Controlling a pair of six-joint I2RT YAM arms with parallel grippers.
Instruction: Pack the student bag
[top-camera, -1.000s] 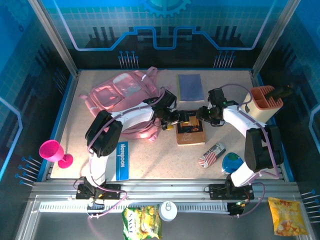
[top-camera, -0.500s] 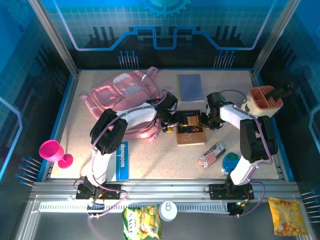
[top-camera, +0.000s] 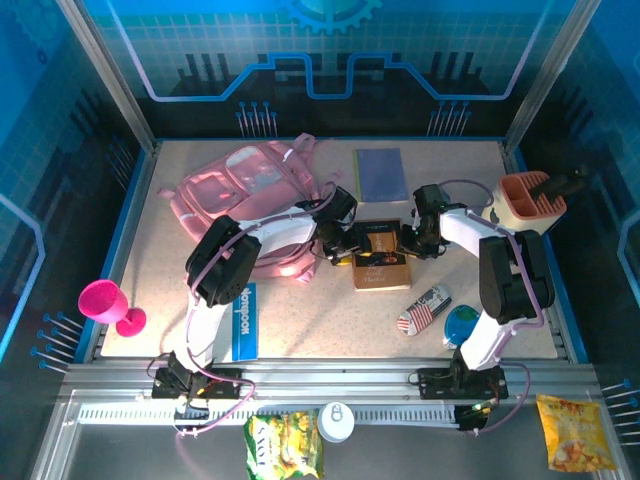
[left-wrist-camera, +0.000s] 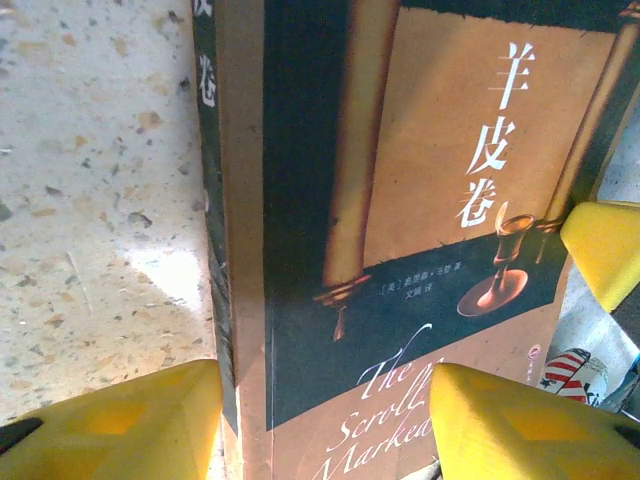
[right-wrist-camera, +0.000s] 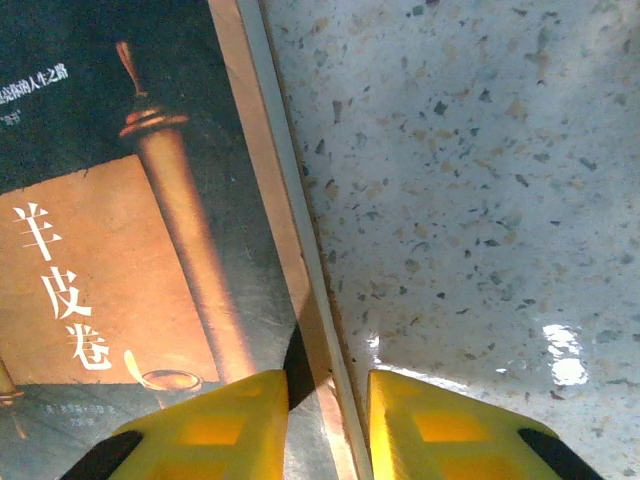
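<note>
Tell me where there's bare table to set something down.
Widest: the front centre, between the blue box and the flag pencil case. Also the far edge, between the grey notebook and the pen holder. Crowded: mid-table, around the brown book and the student bag.

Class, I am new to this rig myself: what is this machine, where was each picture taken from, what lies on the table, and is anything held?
Two robot arms stand at a table. One picture looks down from above; two come from wrist cameras. On the table are the pink student bag, a brown book, a blue notebook and a pen holder. The left gripper and right gripper straddle opposite edges of the flat book; nothing is lifted.
</note>
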